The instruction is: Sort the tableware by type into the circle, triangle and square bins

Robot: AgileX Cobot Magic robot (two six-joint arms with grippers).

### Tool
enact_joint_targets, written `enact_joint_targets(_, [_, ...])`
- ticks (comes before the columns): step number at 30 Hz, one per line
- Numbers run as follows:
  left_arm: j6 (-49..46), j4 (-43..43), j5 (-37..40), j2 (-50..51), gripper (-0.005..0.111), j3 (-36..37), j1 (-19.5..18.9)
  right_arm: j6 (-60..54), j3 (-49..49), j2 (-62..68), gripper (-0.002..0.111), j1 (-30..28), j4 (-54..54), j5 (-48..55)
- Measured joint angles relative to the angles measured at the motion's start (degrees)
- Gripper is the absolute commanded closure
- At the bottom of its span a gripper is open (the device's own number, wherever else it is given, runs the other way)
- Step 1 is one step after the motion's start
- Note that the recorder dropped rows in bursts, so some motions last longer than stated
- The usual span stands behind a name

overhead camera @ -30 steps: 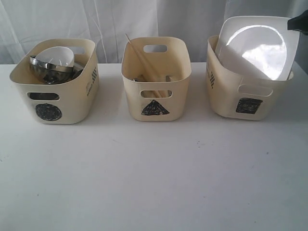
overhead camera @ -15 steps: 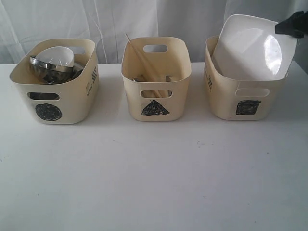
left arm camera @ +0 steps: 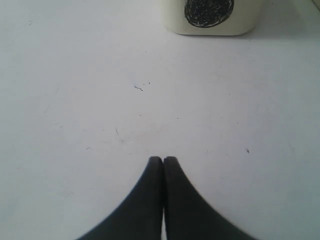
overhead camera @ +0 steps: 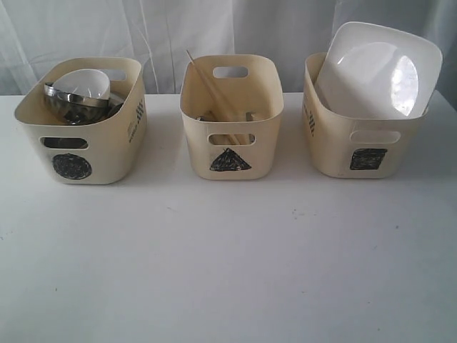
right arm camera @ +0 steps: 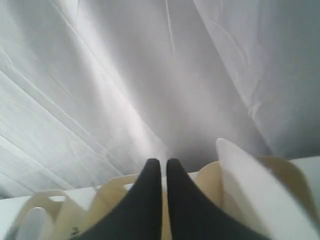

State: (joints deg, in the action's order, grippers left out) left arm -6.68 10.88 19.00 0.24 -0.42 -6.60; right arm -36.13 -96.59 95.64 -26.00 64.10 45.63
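Three cream bins are standing in a row on the white table (overhead camera: 228, 264), and the triangle bin (overhead camera: 196, 136) is sitting in the middle. Wooden chopsticks (overhead camera: 207, 89) are leaning inside it, poking above the rim. Left of the triangle bin, the circle bin (overhead camera: 107, 153) is holding the steel bowl (overhead camera: 71, 106) with the small white bowl (overhead camera: 86, 82) resting on top. Right of the triangle bin, the square bin (overhead camera: 328, 146) is carrying the large white plate (overhead camera: 375, 71), which is standing tilted on edge and rising well above the rim.

Half a second ago a dark gripper tip was touching the plate's top corner; now it is gone from the exterior view and the plate is leaning on its own.

The right gripper (right arm camera: 163, 162) is hanging above the bins, aimed at the curtain (right arm camera: 125, 75), jaws clenched on nothing. The left gripper (left arm camera: 163, 160) is hovering over bare table short of the circle bin, jaws pressed together, empty.
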Motion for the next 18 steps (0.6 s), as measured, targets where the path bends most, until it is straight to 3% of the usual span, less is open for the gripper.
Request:
enact_joint_targets(7, [0.00,0.00,0.00,0.00,0.107,0.00,0.00,9.89,0.00,-7.19,0.108,3.55,-1.03,-3.72])
enact_joint_targets(13, [0.00,0.00,0.00,0.00,0.107,0.00,0.00,11.92,0.00,-18.42,0.108,8.45,-2.96,-16.21])
enact_joint_targets(18, [0.00,0.00,0.00,0.00,0.107,0.00,0.00,10.21,0.00,-27.78,0.108,12.32,-10.78,-19.37])
